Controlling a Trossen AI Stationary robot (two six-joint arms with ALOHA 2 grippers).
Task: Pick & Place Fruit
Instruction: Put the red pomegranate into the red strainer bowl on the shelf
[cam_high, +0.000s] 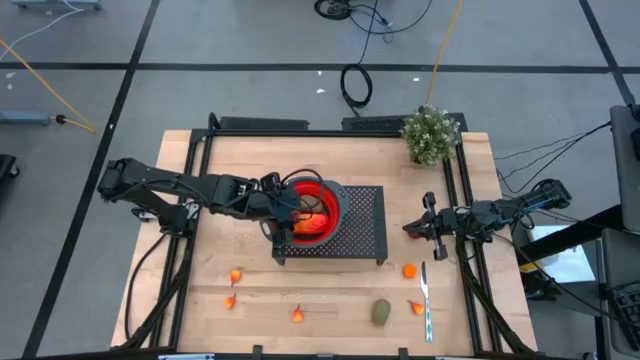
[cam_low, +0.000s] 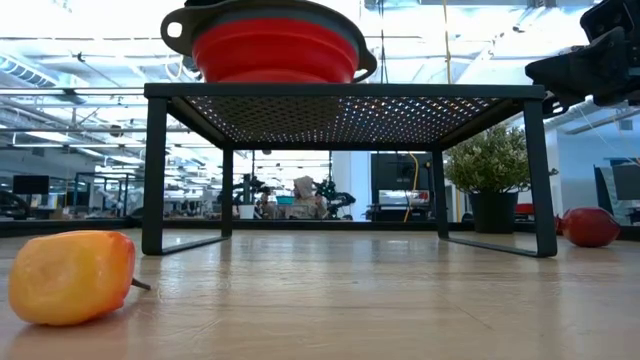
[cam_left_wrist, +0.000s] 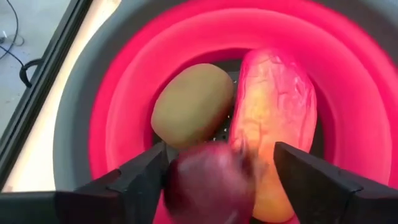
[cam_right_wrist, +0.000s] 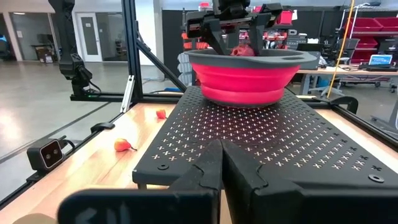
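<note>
High view, left gripper (cam_high: 292, 208): poised over the red bowl (cam_high: 325, 196) on the black perforated stand (cam_high: 362, 222).
High view, right gripper (cam_high: 428, 228): parked beside the stand's right edge, near the potted plant (cam_high: 431, 133).
High view, loose fruit: brownish-green oval (cam_high: 381, 312) near the table's front edge, long axis running front to back; small orange pieces (cam_high: 236, 275) spread along the front; round orange bit (cam_high: 409, 270) just beside the utensil (cam_high: 425, 300).
Low view: yellow-orange piece (cam_low: 72, 276) lying on the wood close to the camera, stem end pointing right; dark red piece (cam_low: 591, 227) far right.
Left wrist view, fingers (cam_left_wrist: 140, 178): spread wide, a dark red round fruit (cam_left_wrist: 208, 186) blurred between them, not clearly gripped.
Left wrist view, bowl contents: long orange-red fruit (cam_left_wrist: 277, 112) lying with its long axis pointing away from the camera; brownish-green oval (cam_left_wrist: 193, 104) touching its side, tilted diagonally.
Right wrist view, own fingers (cam_right_wrist: 242, 171): pressed together, aimed at the stand.
</note>
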